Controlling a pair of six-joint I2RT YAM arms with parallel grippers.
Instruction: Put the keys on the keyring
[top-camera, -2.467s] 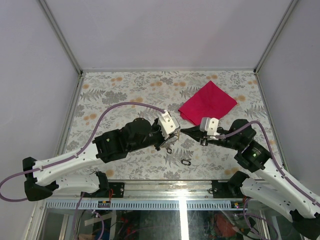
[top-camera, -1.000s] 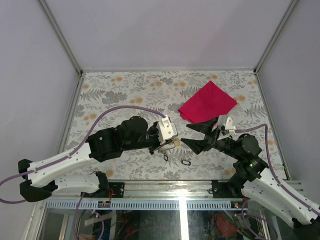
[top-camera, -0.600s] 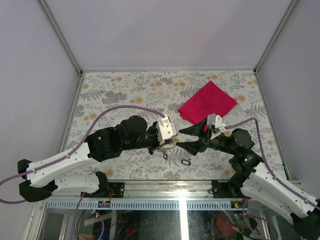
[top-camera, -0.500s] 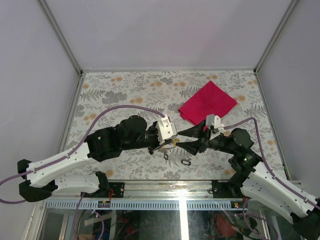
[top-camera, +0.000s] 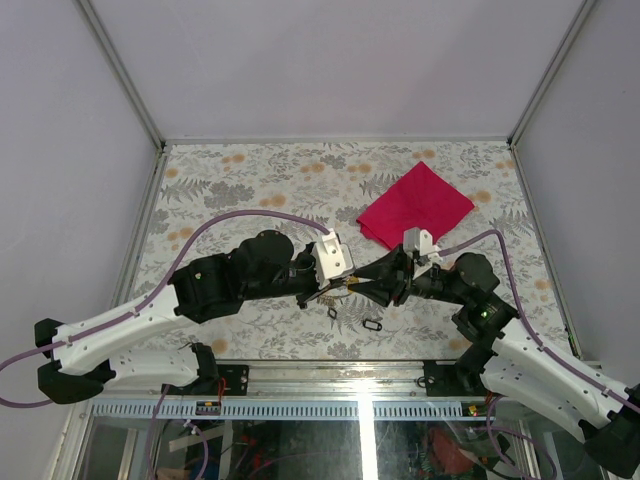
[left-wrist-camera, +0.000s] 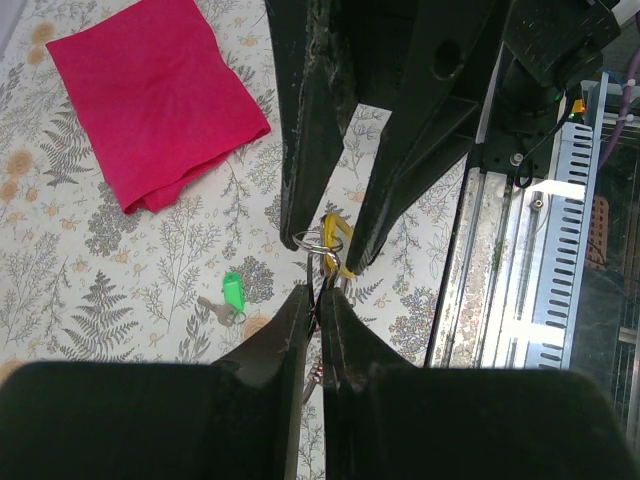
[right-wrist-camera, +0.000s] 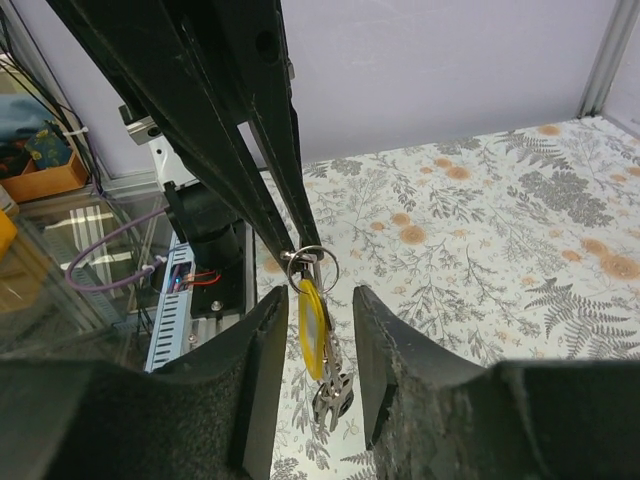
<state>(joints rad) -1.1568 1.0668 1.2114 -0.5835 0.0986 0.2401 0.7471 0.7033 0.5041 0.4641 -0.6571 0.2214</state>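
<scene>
The thin silver keyring is pinched by the left pincer, a pale yellow key hung from it. The key is straddled by the spread right pincer.

You had almost no room in the middle. The right gripper stood with its black fingers apart on both sides of the pale yellow plastic key tag, with a narrow gap on each side. The closed left gripper blocked the opposite side, pinching the thin silver wire keyring. Below them a small black oblong key tag and a second black tag lay on the flowered table. The folded red cloth lay well apart, farther back. The far left of the table was open for passing.
</scene>
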